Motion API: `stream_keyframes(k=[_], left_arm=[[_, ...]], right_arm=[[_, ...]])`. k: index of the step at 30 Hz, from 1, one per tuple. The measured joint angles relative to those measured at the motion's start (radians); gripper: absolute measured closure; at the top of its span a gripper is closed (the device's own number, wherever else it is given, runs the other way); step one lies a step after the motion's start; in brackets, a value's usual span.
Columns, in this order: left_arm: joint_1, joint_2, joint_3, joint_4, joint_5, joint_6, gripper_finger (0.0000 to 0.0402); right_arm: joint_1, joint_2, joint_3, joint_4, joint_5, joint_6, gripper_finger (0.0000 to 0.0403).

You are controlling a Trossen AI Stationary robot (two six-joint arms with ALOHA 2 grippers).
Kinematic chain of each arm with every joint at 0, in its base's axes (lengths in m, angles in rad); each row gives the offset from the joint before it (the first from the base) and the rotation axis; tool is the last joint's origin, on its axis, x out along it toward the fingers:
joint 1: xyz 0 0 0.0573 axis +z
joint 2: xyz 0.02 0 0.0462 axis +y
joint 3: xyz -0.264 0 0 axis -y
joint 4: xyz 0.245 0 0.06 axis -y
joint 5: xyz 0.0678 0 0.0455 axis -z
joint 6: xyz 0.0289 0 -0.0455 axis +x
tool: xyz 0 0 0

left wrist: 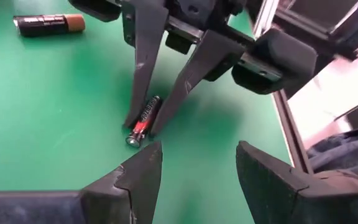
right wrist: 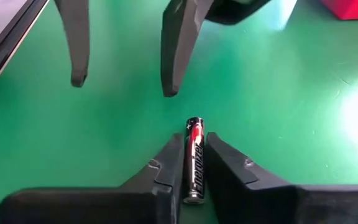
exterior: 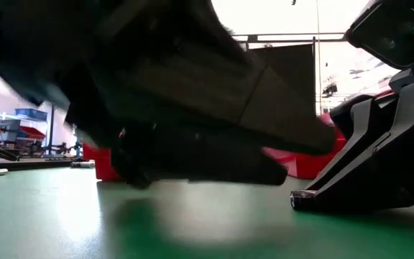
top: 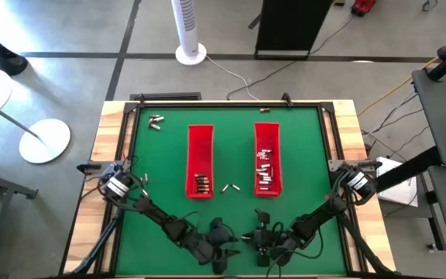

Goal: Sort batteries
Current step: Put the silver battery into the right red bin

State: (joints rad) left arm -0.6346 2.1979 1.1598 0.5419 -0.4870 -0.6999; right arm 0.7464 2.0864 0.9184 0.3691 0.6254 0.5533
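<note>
A red-and-black battery (right wrist: 194,158) with silvery ends lies near the table's near edge, between the fingers of my right gripper (right wrist: 193,140), which is shut on it. My left gripper (left wrist: 197,149) is open and hovers just beside it, facing the right gripper (left wrist: 145,124); its fingers touch nothing. Both grippers meet near the middle of the near edge (top: 242,236). Two long red trays (top: 200,139) (top: 267,132) hold sorted batteries (top: 200,184) (top: 265,167). In the low view the battery's silvery end shows at the tips of my right gripper's fingers. My right gripper pinches the battery's body (right wrist: 196,168) between its two fingers. The fingers (left wrist: 135,74) slant down from above and lie along the battery, whose silvery end (left wrist: 132,140) sticks out past the tips. Whether the battery rests on the green mat or is just off it, I cannot tell.
Loose batteries lie on the green mat: a pair between the trays' near ends (top: 228,187), a few at the far left (top: 156,120), one at the far edge (top: 265,111), and a black-and-copper one (left wrist: 48,23). A raised black frame (top: 331,139) edges the mat.
</note>
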Motion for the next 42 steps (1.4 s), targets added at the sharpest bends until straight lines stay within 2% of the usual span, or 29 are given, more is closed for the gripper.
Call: stream_keyframes(k=[3,9,20,23,31,36,42], left_arm=[[0.0,0.017,-0.031,0.064,-0.008,0.007,0.0216],[-0.002,0.036,-0.035,0.072,-0.053,0.046,0.0216],[-0.004,0.047,-0.032,0.029,-0.104,0.086,0.0216],[-0.005,0.059,-0.02,0.026,-0.133,0.084,0.0216],[-0.003,0.064,0.01,0.008,-0.135,0.133,0.0216],[-0.002,0.066,0.016,0.003,-0.158,0.135,0.0216],[-0.002,0.066,0.016,-0.011,-0.157,0.124,0.0216]], right_arm=[[0.0,0.017,0.0,0.003,0.002,0.008,0.0359],[0.0,0.01,-0.002,0.001,-0.001,0.024,0.0365],[-0.001,-0.098,-0.005,-0.078,-0.014,0.013,0.0368],[-0.001,-0.137,-0.008,-0.14,-0.016,0.015,0.0368],[-0.009,-0.275,0.021,-0.369,-0.014,0.053,0.0368],[-0.022,-0.375,0.041,-0.503,-0.005,0.016,0.0369],[-0.09,-0.506,0.067,-0.832,-0.021,0.012,0.0369]])
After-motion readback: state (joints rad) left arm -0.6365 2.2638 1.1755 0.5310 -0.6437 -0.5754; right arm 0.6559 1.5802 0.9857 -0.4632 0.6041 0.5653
